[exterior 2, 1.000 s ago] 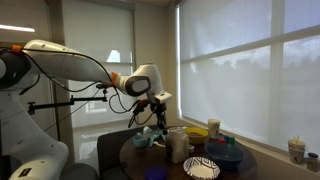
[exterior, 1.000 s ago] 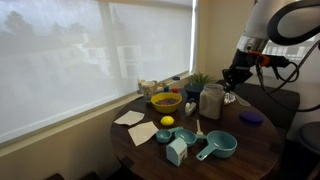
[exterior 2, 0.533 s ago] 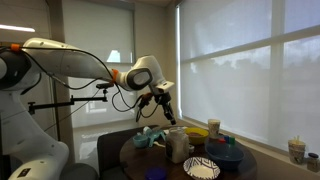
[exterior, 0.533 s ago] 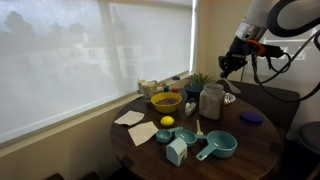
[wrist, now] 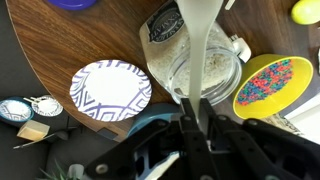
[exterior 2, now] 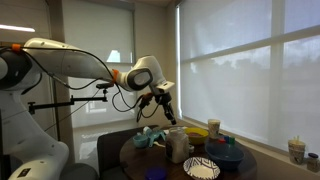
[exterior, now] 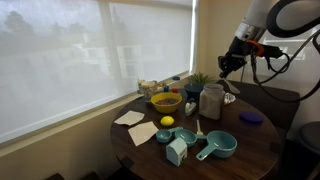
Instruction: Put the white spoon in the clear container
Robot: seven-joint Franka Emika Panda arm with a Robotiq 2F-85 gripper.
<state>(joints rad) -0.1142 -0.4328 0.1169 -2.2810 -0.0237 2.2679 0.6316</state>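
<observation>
My gripper (wrist: 196,108) is shut on the white spoon (wrist: 199,40), which hangs from the jaws over the mouth of the clear container (wrist: 195,65) in the wrist view. The container stands on the round wooden table in both exterior views (exterior: 211,100) (exterior 2: 179,144). The gripper is held well above it in both exterior views (exterior: 227,66) (exterior 2: 165,107). The spoon itself can be seen below the jaws in exterior view 1.
A yellow bowl (wrist: 272,85) of coloured bits sits beside the container. A patterned white plate (wrist: 110,92) lies on its other side. Teal measuring cups (exterior: 215,145), a lemon (exterior: 167,122), napkins (exterior: 130,118) and a purple lid (exterior: 251,116) lie on the table.
From a second ago the gripper rose from just beside the container to well above it, with the spoon in it. It is still moving slowly.
</observation>
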